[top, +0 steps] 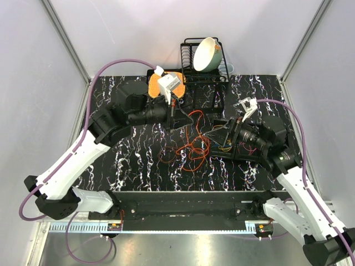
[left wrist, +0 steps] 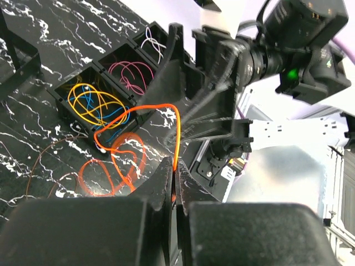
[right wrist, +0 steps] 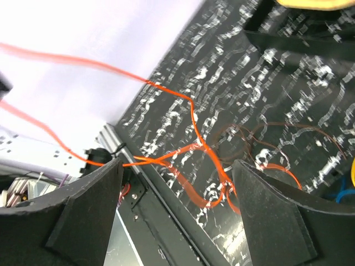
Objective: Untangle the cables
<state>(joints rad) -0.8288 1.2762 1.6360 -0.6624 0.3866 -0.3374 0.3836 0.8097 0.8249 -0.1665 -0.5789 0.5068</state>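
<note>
The left arm [top: 72, 160] reaches forward and rightward, the left gripper [left wrist: 175, 166] pinched tight on an orange cable [left wrist: 177, 138]. The right arm [top: 299, 188] stretches leftward to face it, the right gripper [right wrist: 177, 166] with its fingers spread wide apart

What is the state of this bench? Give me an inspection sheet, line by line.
Surface: black marbled tabletop, dry as far as can be seen.
Job's things: orange cable and brown cable looped together; compartment tray holding yellow, blue, pink and white wires.
Clutter: dish rack with a bowl; an orange item behind the left arm, unidentifiable.
Grippers: left pincer shut on the orange cable; right pincer open, holding nothing.
Cables: purple arm cables hang off the table.
Surroundings: pale walls.
</note>
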